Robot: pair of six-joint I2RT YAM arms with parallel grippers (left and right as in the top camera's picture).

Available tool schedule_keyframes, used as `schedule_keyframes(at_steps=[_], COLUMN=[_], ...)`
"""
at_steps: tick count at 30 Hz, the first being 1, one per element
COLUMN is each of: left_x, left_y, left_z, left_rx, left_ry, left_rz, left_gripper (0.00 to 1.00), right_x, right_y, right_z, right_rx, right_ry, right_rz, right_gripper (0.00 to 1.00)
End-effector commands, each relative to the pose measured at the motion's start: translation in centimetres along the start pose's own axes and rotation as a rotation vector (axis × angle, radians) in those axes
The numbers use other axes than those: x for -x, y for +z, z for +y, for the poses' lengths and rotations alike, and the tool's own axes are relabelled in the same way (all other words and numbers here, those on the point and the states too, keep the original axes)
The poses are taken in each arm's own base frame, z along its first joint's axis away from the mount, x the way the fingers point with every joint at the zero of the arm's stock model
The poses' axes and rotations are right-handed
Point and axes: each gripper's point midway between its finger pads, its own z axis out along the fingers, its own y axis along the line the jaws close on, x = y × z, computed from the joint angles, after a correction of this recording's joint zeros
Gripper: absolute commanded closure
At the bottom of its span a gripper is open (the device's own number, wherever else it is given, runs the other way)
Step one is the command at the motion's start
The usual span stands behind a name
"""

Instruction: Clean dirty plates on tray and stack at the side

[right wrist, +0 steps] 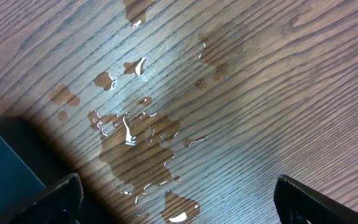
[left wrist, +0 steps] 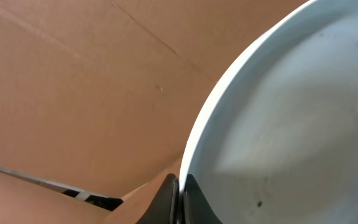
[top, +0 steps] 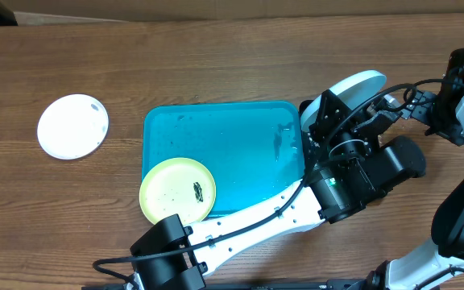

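Note:
My left gripper [top: 326, 110] is shut on the rim of the light blue plate [top: 354, 87] and holds it tilted on edge above the table, just right of the turquoise tray [top: 216, 145]. In the left wrist view the fingers [left wrist: 180, 194] pinch the rim and the plate's face [left wrist: 291, 118] shows a small dark speck. The yellow-green plate [top: 177, 190], with a dark smear, lies on the tray's front left corner. The white plate [top: 72, 126] lies on the table left of the tray. My right gripper [top: 420, 101] is open and empty over wet wood [right wrist: 185, 208].
Water puddles [right wrist: 138, 140] lie on the wooden table under the right gripper, beside a black bin's corner. The tray has a wet patch with dark specks near its right end [top: 282, 138]. My left arm [top: 248, 221] crosses the table's front edge.

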Motion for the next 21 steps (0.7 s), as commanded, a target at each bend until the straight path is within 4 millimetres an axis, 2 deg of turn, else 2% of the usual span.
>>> schedule_keyframes(at_steps=[1, 4, 8, 11, 14, 21], left_x=[1.0, 1.0, 0.6, -0.1, -1.4, -5.4], left_y=[-0.5, -0.5, -0.5, -0.5, 0.0, 1.3], left_z=[1.8, 1.7, 1.1, -0.7, -2.3, -7.1], left_rx=[0.026, 0.023, -0.008, -0.098, -0.189, -0.523], left_ry=[-0.106, -0.111, -0.209, -0.203, -0.268, -0.463], left_rz=[-0.008, -0.009, -0.004, 0.008, 0.056, 0.292], left_gripper=[0.96, 0.96, 0.96, 0.96, 0.96, 0.96], right_x=[0.7, 0.7, 0.7, 0.7, 0.7, 0.7], right_y=[-0.7, -0.7, -0.7, -0.7, -0.7, -0.7], right_z=[-0.1, -0.1, -0.1, -0.1, -0.1, -0.1], right_rx=[0.003, 0.003, 0.003, 0.003, 0.003, 0.003], right_ry=[0.009, 0.009, 0.009, 0.009, 0.009, 0.009], right_rz=[-0.028, -0.028, -0.028, -0.028, -0.028, -0.028], right_gripper=[0.0, 0.0, 0.0, 0.0, 0.0, 0.0])
